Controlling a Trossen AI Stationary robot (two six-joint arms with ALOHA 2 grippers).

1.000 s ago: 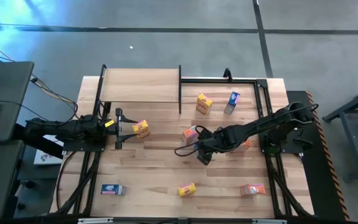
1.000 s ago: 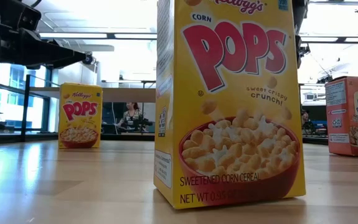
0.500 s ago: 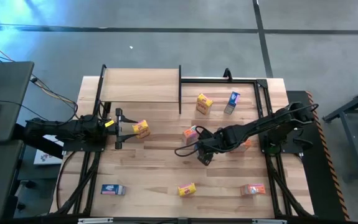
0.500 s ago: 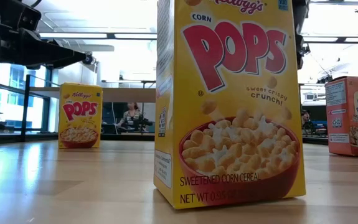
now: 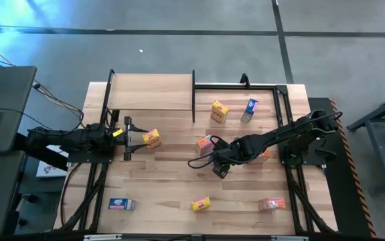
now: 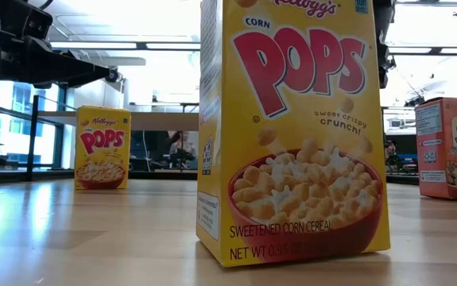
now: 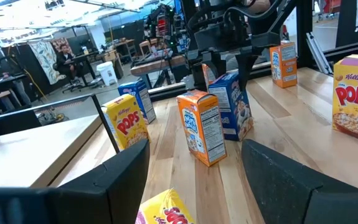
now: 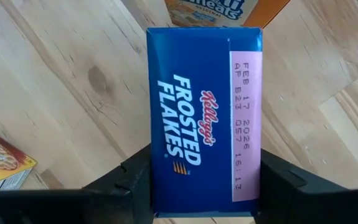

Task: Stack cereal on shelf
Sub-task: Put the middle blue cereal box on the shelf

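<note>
A blue cereal box [image 8: 194, 118] stands upright on the table beside an orange one [image 7: 202, 126]. My right gripper [image 8: 203, 199] reaches down over it from above and is closing on it; in the high view the gripper [image 5: 219, 163] hides the box. My left gripper [image 5: 140, 138] lies level at the table's left, open. A yellow cereal box [image 5: 152, 138] is on the table below its fingertips [image 7: 166, 211]. The shelf [image 5: 152, 92], a light wood board with black posts, stands at the far left with nothing on it. My right gripper has the blue box between its two fingers, at the box's top end [image 8: 157, 180], one finger [image 8: 126, 180] on each long side of the top flap. The fingers point down from above. The box stands upright with its bottom [image 7: 240, 132] on the table.
More boxes are scattered about: yellow [image 5: 219, 110] and blue [image 5: 250, 107] at the far side, blue [image 5: 120, 204], yellow [image 5: 201, 203] and orange [image 5: 272, 203] along the near edge. Another orange box [image 7: 282, 62] stands beyond the right arm. A yellow box [image 6: 292, 135] fills the low view.
</note>
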